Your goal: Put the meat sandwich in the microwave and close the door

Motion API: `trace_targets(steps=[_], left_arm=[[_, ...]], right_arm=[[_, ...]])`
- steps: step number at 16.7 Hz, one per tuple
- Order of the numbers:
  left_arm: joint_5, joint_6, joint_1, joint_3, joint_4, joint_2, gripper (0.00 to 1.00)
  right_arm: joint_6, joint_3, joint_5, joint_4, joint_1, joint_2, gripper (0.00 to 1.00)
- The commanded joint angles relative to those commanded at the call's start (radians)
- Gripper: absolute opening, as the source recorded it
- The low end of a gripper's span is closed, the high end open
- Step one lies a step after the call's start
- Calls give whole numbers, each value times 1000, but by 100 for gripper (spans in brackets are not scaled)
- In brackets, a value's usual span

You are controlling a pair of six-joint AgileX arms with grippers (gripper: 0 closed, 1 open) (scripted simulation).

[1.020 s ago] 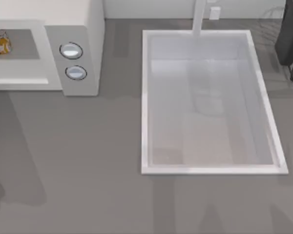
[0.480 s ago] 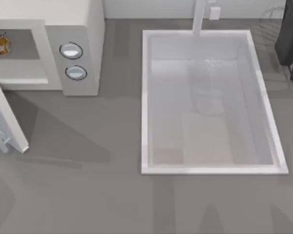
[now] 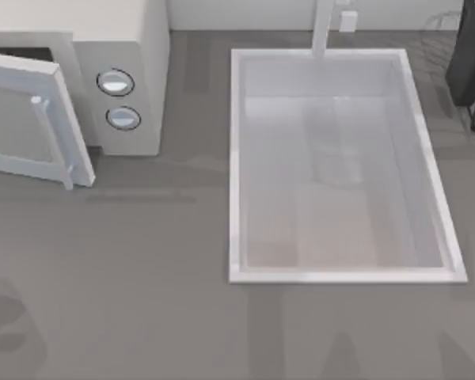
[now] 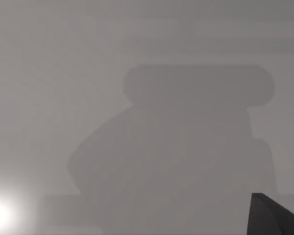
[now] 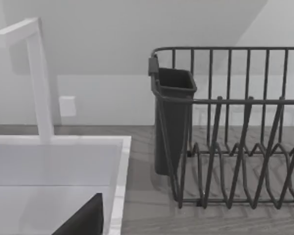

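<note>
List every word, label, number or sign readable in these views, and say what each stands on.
None can be read.
The microwave shows no lettering; its two knobs carry no visible marks.
The door, sink and dish rack are unmarked too.

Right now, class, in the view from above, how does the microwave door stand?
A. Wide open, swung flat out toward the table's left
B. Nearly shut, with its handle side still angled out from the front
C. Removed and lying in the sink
B: the door covers most of the microwave opening, but its handle side still stands out from the front at an angle.
</note>
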Motion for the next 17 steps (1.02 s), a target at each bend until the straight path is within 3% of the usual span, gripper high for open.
trace_targets(steps=[8,17], left_arm=[[-94,-145,-156,-143,56,-159,0],[-131,-197,-220,-25,131,-37,0]], right_arm=[[0,0,0,0,0,0,100],[0,0,0,0,0,0,100]])
